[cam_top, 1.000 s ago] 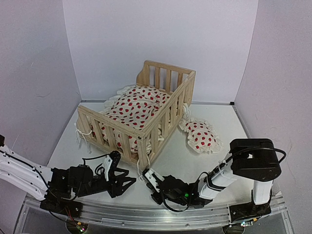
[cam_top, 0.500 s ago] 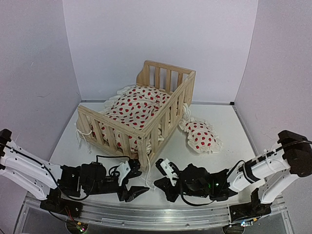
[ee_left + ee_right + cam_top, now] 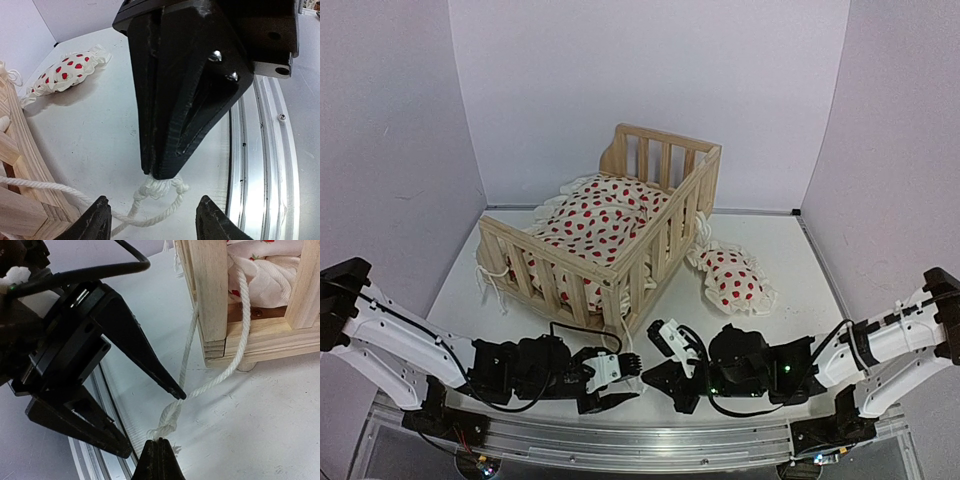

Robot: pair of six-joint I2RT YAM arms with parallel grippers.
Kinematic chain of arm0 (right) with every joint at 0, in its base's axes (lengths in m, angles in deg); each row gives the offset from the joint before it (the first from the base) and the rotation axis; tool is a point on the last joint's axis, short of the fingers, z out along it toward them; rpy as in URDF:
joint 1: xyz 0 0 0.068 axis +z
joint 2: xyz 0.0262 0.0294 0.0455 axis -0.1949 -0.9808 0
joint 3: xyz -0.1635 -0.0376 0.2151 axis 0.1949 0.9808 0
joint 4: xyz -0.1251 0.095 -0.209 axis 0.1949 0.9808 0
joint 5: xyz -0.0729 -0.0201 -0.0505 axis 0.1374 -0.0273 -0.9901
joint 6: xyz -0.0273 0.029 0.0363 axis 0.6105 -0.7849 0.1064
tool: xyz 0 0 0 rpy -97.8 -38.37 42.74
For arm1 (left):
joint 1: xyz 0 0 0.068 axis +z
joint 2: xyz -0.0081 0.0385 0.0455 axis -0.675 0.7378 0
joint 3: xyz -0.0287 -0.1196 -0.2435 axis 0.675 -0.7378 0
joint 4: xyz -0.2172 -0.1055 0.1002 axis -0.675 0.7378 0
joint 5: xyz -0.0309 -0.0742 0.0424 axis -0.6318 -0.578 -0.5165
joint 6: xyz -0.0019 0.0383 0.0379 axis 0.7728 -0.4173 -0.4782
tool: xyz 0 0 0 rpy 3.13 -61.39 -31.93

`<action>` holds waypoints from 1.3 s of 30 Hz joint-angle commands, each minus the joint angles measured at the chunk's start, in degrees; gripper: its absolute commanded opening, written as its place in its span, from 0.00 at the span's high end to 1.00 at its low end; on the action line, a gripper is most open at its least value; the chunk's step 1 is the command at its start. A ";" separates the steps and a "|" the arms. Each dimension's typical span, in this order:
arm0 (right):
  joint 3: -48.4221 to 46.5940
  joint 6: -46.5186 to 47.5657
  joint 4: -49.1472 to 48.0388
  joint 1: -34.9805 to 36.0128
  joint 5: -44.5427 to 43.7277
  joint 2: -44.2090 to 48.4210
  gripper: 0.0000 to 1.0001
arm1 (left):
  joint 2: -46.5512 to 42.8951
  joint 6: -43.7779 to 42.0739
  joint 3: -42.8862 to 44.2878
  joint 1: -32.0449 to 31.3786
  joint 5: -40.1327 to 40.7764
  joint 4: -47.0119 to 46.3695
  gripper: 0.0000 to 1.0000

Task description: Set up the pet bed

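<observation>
The pet bed (image 3: 650,235) is a pale slatted wooden frame with the red-dotted ruffled cushion (image 3: 595,222) lying in it. A white tie string (image 3: 235,360) runs from the cushion past the near corner post (image 3: 210,295) to my right gripper, held above the table. My right gripper (image 3: 161,452) is shut on the string's knotted end (image 3: 170,420). In the left wrist view those black fingers (image 3: 175,125) pinch the knot (image 3: 160,189). My left gripper (image 3: 155,220) is open, one fingertip on each side of the knot, touching nothing. The two grippers meet nose to nose at the front edge (image 3: 642,372).
A small separate red-dotted pillow (image 3: 730,280) lies on the table right of the bed. More loose strings (image 3: 485,280) hang off the bed's left corner. The metal rail (image 3: 250,150) runs along the near edge beside the grippers. Walls close in on both sides.
My left gripper has swung right along the front edge until it faces the right gripper. The right gripper has shifted a little right, still shut, and has risen higher above the table.
</observation>
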 commanded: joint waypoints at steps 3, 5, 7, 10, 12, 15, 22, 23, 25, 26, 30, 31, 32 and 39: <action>-1.85 1.44 1.10 -0.06 2.94 1.95 1.00 | 0.35 -3.82 4.58 0.76 0.15 -1.38 0.53; -2.16 1.55 1.28 -0.02 3.58 1.54 1.00 | 0.46 -4.11 5.27 0.95 0.01 -1.40 0.60; -2.26 1.43 1.29 -0.02 3.75 1.44 1.00 | 0.86 -4.55 5.90 1.07 -1.42 -1.29 0.63; -2.19 1.38 1.19 -0.03 3.59 2.20 1.00 | 1.51 -4.92 6.16 1.24 -3.61 -0.23 0.67; -1.94 1.38 1.28 -0.02 2.89 3.12 1.00 | 1.31 -4.60 6.04 1.48 -5.51 0.54 0.64; -1.65 1.51 1.90 -0.01 2.45 4.48 1.00 | 0.41 -3.97 5.37 2.12 -8.22 1.33 0.55; -2.97 2.08 3.44 -0.01 4.14 4.85 1.00 | 1.36 -4.56 6.35 3.60 -7.34 2.35 0.59; -3.12 2.15 3.56 -0.01 4.32 4.74 1.00 | 1.58 -4.78 6.79 3.68 -6.94 2.31 0.61; -3.37 2.16 3.57 -0.02 4.66 4.35 1.00 | 2.15 -4.87 7.72 3.90 -6.08 2.30 0.66; -3.50 2.16 3.57 -0.01 4.78 4.10 1.00 | 2.43 -5.03 8.17 4.01 -5.82 2.29 0.68; -3.66 1.87 3.21 -0.01 5.41 3.57 1.00 | 3.35 -5.26 9.20 4.13 -5.81 2.34 0.78; -3.63 1.76 3.08 -0.01 5.38 3.50 1.00 | 3.45 -5.26 9.36 4.15 -6.22 2.35 0.81; -3.76 1.53 3.11 -0.01 5.32 3.44 1.00 | 3.47 -5.25 9.48 4.18 -6.13 2.34 0.87; -3.51 -7.44 17.48 -0.06 -7.86 6.33 0.58 | -0.04 -2.18 7.25 4.29 -1.09 2.29 1.00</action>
